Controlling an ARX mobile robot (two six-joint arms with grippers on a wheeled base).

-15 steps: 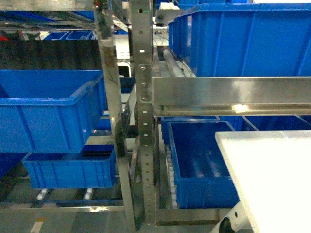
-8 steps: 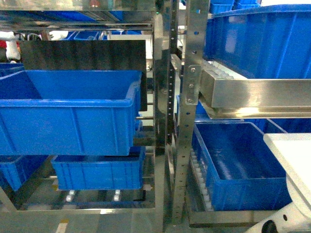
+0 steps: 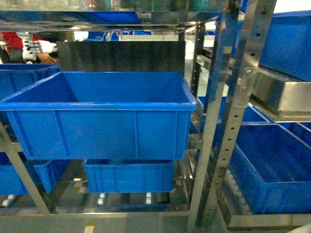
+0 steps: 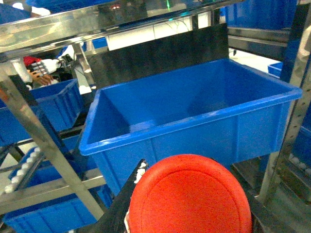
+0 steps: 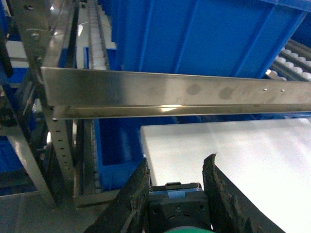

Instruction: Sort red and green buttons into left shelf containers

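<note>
We face the left shelf unit. A large blue bin [image 3: 104, 116] sits on its middle level, tilted slightly toward us, interior bare as far as we can see. A smaller blue bin [image 3: 129, 175] sits on the level beneath it, and more blue bins [image 3: 272, 170] occupy the neighbouring rack to the right, past the perforated steel upright [image 3: 231, 131]. A dark corrugated panel [image 3: 121, 56] stands behind the large bin.

Left wrist view: a red button [image 4: 189, 196] fills the lower centre of the frame, domed cap toward the camera, just in front of the large bin's near rim [image 4: 194, 124]. The left gripper [image 4: 187, 213] holds it; dark finger parts show at the cap's left and right sides, so the jaws are closed around the button body.

Right wrist view: the right gripper [image 5: 176, 191] has its two dark fingers [image 5: 133, 199] set narrow around a black button body [image 5: 177, 208], with a sliver of green at the bottom edge of the frame. It sits just below a steel shelf rail [image 5: 170, 92], over the near edge of a white tabletop [image 5: 252, 160].
</note>
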